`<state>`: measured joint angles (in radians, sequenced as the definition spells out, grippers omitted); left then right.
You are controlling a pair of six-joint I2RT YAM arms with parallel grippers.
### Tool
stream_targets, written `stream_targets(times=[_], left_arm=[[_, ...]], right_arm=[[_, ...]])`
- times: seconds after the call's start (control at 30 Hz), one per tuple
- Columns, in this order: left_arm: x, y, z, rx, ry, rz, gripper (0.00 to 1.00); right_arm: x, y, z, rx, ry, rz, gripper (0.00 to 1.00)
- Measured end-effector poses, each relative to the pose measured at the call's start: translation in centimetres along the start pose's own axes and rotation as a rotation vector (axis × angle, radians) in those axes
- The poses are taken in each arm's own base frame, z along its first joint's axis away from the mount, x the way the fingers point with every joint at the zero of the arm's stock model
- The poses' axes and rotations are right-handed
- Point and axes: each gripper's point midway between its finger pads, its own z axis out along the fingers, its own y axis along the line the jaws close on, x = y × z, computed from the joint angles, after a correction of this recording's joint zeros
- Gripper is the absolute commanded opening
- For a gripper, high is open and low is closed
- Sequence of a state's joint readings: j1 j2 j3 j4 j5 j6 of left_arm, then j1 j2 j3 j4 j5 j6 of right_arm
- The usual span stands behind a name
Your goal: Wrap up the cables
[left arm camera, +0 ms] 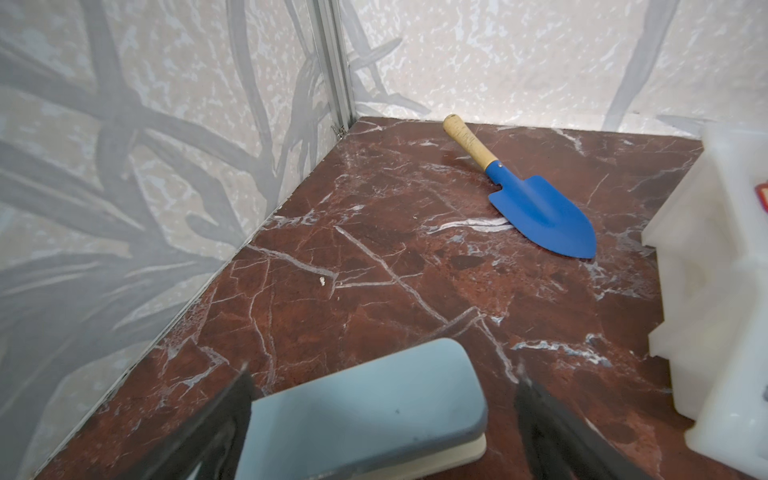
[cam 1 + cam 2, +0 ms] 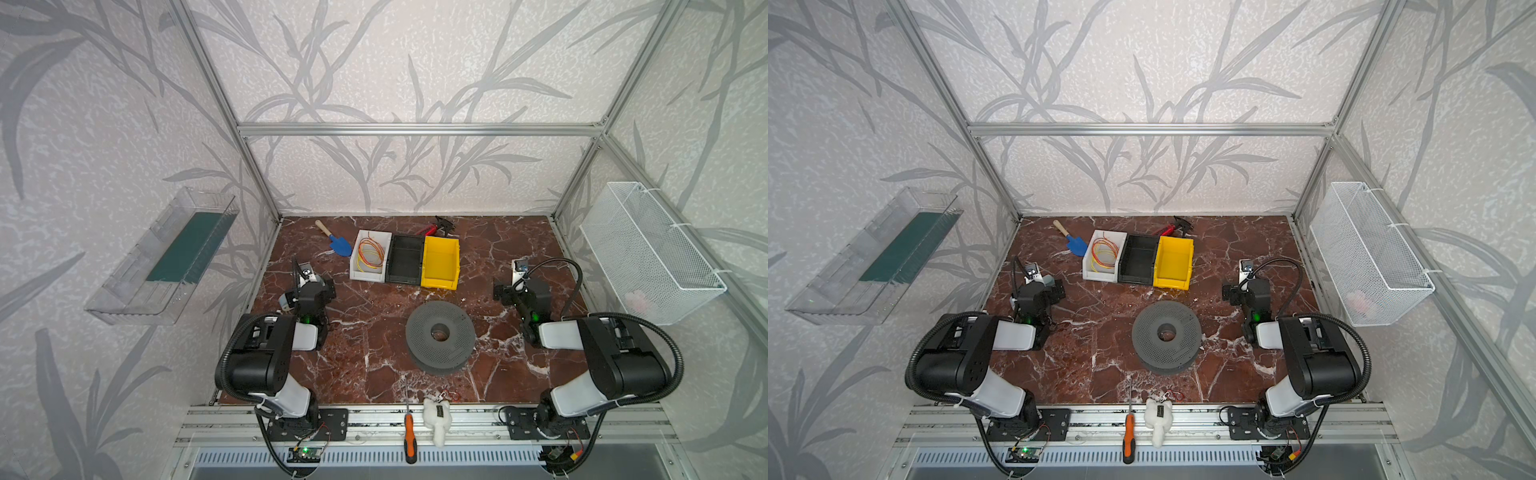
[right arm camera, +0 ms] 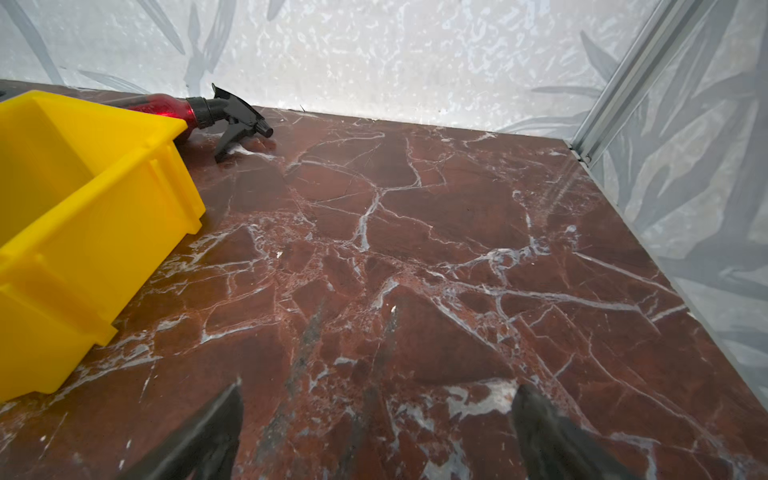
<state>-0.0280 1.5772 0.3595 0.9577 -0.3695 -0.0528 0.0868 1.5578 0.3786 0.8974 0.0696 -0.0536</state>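
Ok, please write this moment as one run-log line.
left gripper open, blue-grey block on table below jaws | right gripper open, empty | grey spool mid-table | orange-yellow wires in white bin | blue cable unseen

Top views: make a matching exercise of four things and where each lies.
Things: 1 blue metal trowel with wooden handle; 2 grey perforated plastic spool; 3 orange-handled screwdriver; 4 red spray bottle with black trigger.
Places: A behind the yellow plastic bin; B middle of the marble table; C left of the white plastic bin; D across the front aluminium rail.
Pairs: 1-C; 2-B; 3-D; 4-A.
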Motion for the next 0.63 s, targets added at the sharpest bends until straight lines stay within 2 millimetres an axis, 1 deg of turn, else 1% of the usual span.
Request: stream_targets(times=[0.23, 0.63], left_arm=[[-0.1, -0.2, 0.0, 0.013, -0.003, -0.001, 0.99], [0.0, -0.6, 0.0, 0.032, 0.001, 0.0, 0.99]], right_arm=[[0.7, 0.5, 0.0, -0.029, 0.027, -0.003, 0.99], [1.3, 0.6, 0.0, -0.032, 0.054, -0.004, 0.99]])
